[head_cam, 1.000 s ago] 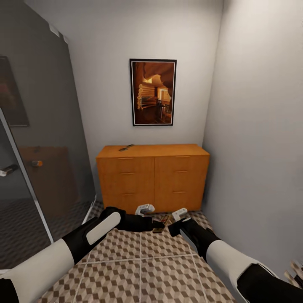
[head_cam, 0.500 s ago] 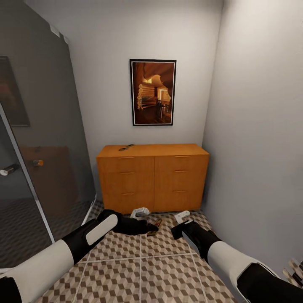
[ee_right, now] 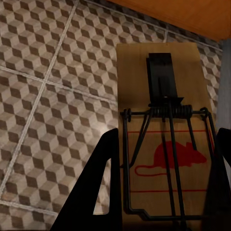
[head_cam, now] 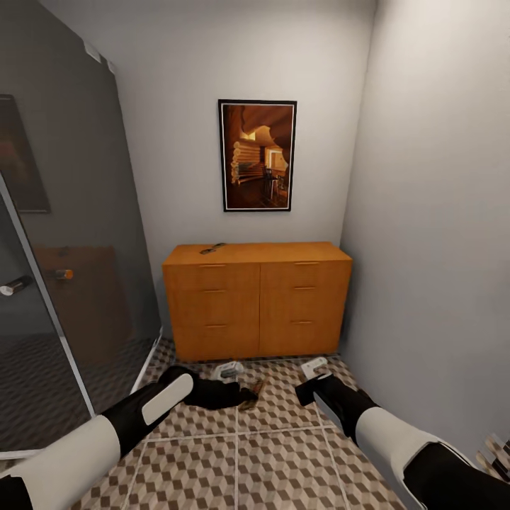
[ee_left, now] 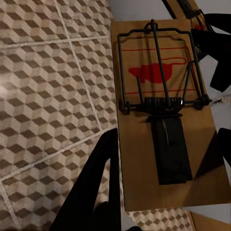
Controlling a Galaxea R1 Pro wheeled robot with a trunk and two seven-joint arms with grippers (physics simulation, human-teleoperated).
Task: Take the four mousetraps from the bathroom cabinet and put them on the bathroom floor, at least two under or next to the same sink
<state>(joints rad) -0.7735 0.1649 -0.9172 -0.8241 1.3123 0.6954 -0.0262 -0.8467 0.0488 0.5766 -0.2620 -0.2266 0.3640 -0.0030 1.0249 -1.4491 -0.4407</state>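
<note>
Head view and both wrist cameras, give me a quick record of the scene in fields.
left tool: low over the floor, shut on a mousetrap
right tool: low over the floor, shut on another mousetrap
cabinet: against the back wall, drawers shut, small dark thing on top
picture: hangs above the cabinet
glass panel: beside the left arm

Probably a home bathroom — glass shower screen (head_cam: 64,234), tiled floor (head_cam: 276,453).

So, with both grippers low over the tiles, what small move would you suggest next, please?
Probably lower further, then release: the left gripper and right gripper each hold a small flat wooden mousetrap just above the cube-patterned tiled floor, apparently not touching it.
</note>
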